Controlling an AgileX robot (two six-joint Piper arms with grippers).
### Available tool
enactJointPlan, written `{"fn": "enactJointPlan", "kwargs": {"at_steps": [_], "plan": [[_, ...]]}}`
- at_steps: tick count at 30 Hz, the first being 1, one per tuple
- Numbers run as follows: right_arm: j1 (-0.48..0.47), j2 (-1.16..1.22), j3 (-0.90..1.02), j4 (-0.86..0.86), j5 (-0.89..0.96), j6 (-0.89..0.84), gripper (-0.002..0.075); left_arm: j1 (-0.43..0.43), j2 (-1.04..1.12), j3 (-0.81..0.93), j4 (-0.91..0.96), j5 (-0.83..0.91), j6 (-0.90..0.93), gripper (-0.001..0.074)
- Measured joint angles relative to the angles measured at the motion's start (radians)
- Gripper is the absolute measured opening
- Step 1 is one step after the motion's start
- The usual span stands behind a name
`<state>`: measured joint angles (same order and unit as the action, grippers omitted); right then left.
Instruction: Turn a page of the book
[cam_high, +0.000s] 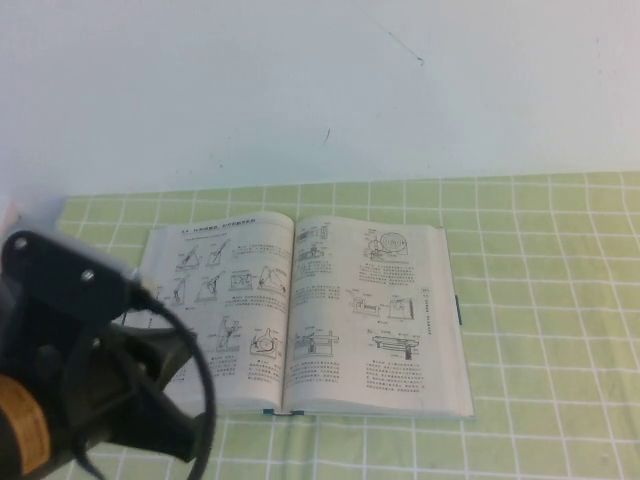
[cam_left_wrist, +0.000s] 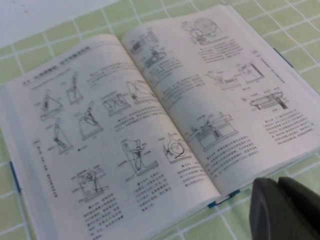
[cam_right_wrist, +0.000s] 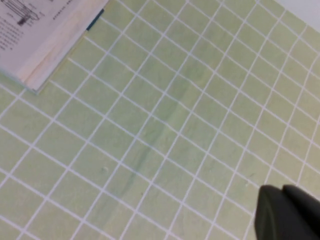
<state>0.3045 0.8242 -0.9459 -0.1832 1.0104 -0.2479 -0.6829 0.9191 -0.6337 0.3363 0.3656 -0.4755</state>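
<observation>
The book lies open and flat on the green checked cloth, with white pages of black text and machine drawings. Its left page and right page both lie flat; no page is lifted. In the left wrist view the book fills the frame, and my left gripper hovers shut and empty just off its near edge, by the spine's foot. My left arm covers the book's near left corner. My right gripper is shut and empty above bare cloth, well away from the book's corner.
The green checked cloth covers the table around the book. A plain white wall stands behind the table's far edge. Thin blue cover edges show along the book's right side.
</observation>
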Motion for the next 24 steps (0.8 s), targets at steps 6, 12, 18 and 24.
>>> {"fn": "enactJointPlan", "kwargs": {"at_steps": [6,12,18,24], "plan": [[0.0,-0.307,0.234,-0.009,-0.111,0.09,-0.0002,0.0,-0.177,0.178,0.183,-0.065,-0.127,-0.0004],[0.0,-0.511,0.431,-0.009,-0.287,0.154,-0.0002,0.0,-0.286,0.324,0.227,-0.156,-0.147,-0.0004],[0.0,-0.569,0.539,-0.009,-0.336,0.16,-0.0002,0.0,-0.294,0.341,0.251,-0.214,-0.149,-0.0004],[0.0,-0.57,0.556,-0.003,-0.312,0.167,-0.0002,0.0,-0.296,0.342,0.255,-0.218,-0.149,-0.0004]]}}
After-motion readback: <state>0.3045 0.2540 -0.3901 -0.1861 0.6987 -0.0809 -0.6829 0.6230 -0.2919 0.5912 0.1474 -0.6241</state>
